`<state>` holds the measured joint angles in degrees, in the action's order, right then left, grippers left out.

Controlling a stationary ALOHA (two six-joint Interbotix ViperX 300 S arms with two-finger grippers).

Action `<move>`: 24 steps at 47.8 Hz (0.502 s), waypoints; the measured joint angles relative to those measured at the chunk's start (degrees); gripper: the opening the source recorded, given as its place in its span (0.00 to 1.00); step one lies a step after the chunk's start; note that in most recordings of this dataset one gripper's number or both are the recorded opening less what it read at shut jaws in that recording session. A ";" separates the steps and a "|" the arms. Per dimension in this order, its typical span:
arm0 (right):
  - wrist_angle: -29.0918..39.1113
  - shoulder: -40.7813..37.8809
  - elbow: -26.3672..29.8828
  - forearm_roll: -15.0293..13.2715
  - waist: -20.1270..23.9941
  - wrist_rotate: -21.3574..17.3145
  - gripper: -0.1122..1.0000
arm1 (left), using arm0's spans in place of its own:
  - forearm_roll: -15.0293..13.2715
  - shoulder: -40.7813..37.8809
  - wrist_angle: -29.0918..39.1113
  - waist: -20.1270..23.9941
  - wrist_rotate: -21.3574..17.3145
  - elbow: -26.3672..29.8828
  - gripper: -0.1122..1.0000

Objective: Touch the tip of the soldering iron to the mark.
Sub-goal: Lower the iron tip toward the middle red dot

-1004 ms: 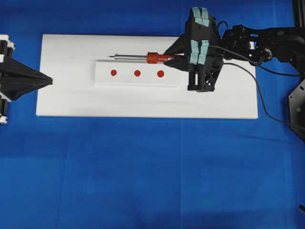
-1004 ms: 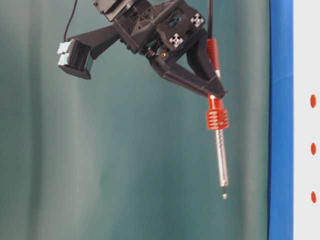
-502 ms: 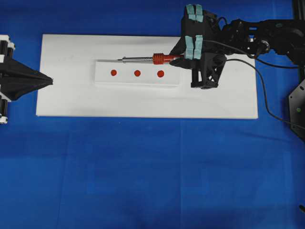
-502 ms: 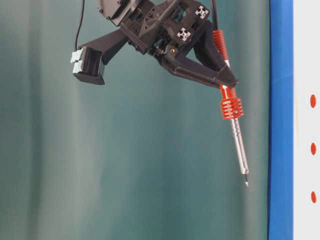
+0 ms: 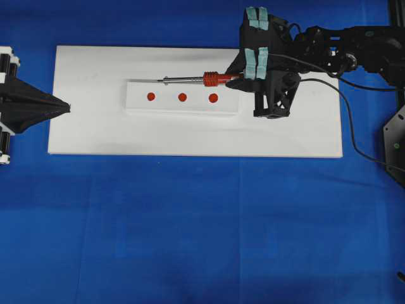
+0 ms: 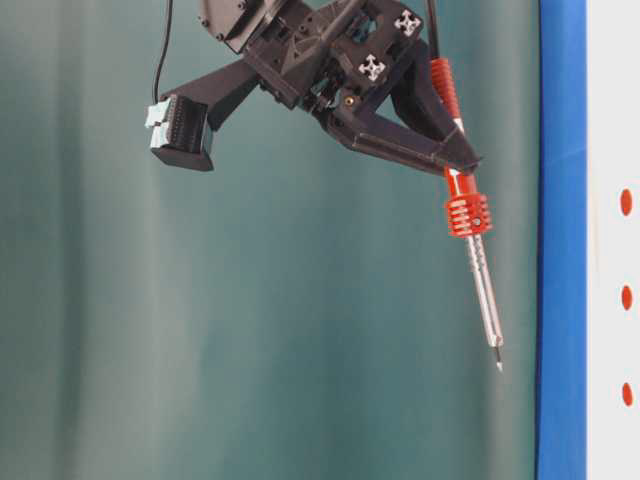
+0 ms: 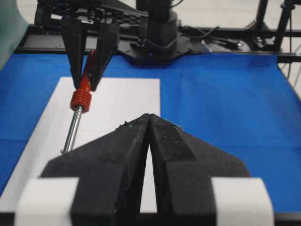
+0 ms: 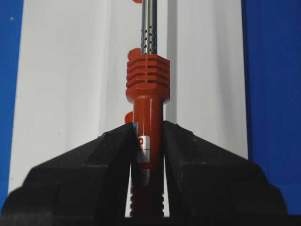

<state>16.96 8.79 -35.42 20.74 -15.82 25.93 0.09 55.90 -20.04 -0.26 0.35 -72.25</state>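
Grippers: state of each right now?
Left tool: shut, holding nothing.
Right tool: shut on the iron by its red handle.

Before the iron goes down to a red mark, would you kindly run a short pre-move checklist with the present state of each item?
1. Right gripper shut on the soldering iron: ok.
2. Tip clear of the white board: ok, a gap shows in the table-level view.
3. Tip over a red mark: not ok; overhead it lies beside the row.
4. Cord free of the marks: ok.
5. Left gripper shut, parked at the board's end: ok.
6. Which mark is meant: cannot tell.
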 measured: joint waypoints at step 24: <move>0.00 -3.60 0.18 0.00 0.18 -0.18 0.16 | 0.09 0.00 -0.35 0.00 -0.09 0.00 0.12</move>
<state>16.96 5.19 -35.24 20.74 -15.64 25.75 0.18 55.90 -20.39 -0.26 0.26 -72.25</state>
